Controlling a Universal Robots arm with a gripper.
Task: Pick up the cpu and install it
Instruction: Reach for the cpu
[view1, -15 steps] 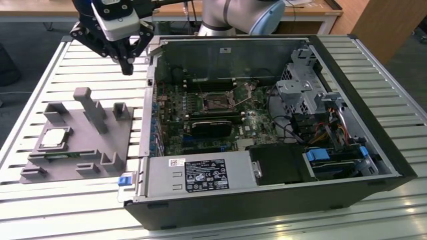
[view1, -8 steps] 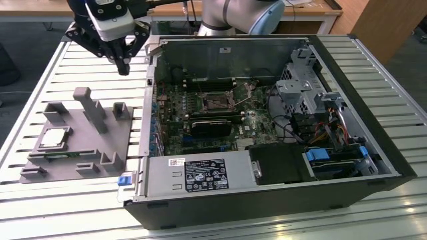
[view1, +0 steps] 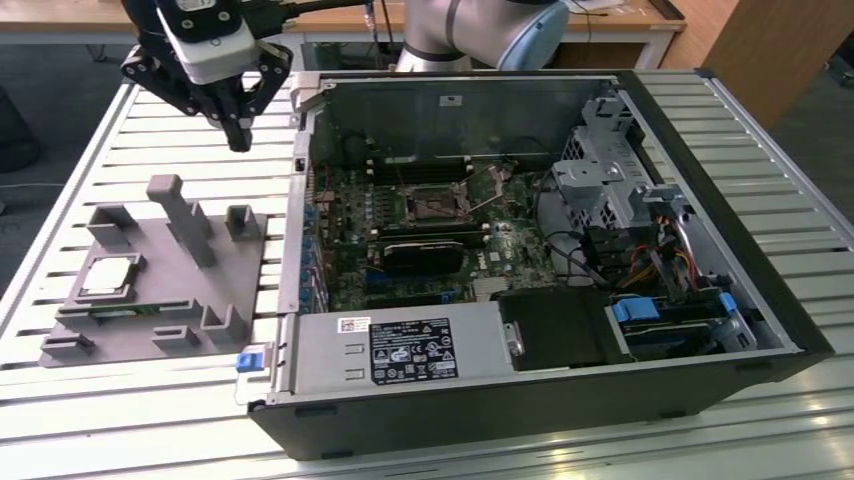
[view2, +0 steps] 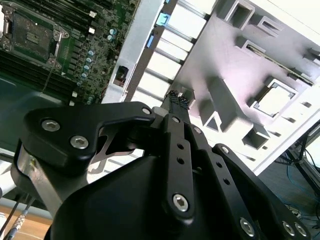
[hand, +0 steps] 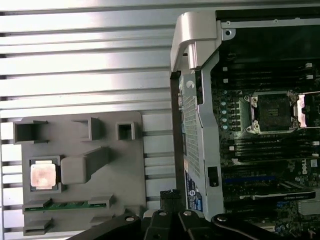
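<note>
- The end effector (view1: 238, 135) hangs above the slatted worktop (view1: 134, 160), between the gray fixture (view1: 260, 275) and the open computer case (view1: 534, 420). Its fingertips (view2: 175, 96) are pressed together with nothing between them (clenched and empty).
- The cpu (view1: 110, 276) lies flat, shiny top up, in a square recess of the fixture on the exterior view's left. It is well apart from the end effector and not yet picked up.
- A tall post (view1: 184, 225) stands just beside that recess, and a descent off line could knock against it.
- The recess walls sit close around the chip and leave little of its thin edge free. A shallow or skewed grip could let it slip or tilt on lifting.
- The socket (view1: 434, 207) sits deep inside the case, beyond the near wall. A low carry could clip that wall, and a chip set down tilted or wrongly turned could harm the socket's contacts.
</note>
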